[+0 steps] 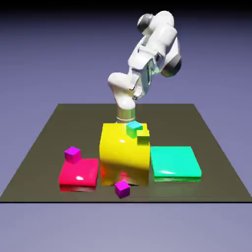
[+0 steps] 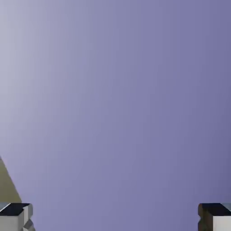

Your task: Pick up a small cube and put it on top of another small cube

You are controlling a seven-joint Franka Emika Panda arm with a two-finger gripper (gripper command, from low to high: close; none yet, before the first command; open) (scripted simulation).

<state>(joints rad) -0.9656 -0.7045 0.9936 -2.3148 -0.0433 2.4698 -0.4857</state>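
You can see no writing or labels on anything. Your gripper (image 2: 115, 216) is spread wide, with nothing between its tips. In the exterior view, one small purple cube (image 1: 122, 189) sits in front of the big yellow block (image 1: 124, 157), close to the table's (image 1: 211, 189) near edge. The other purple cube (image 1: 73, 155) is by the back of the red block (image 1: 79, 173). The small teal cube (image 1: 134, 129) shows at the yellow block's top, beside the yellow-green cube (image 1: 142, 137). You have open table to the outer sides. The hand view shows the finger tips and plain backdrop, but only the exterior view shows the cubes.
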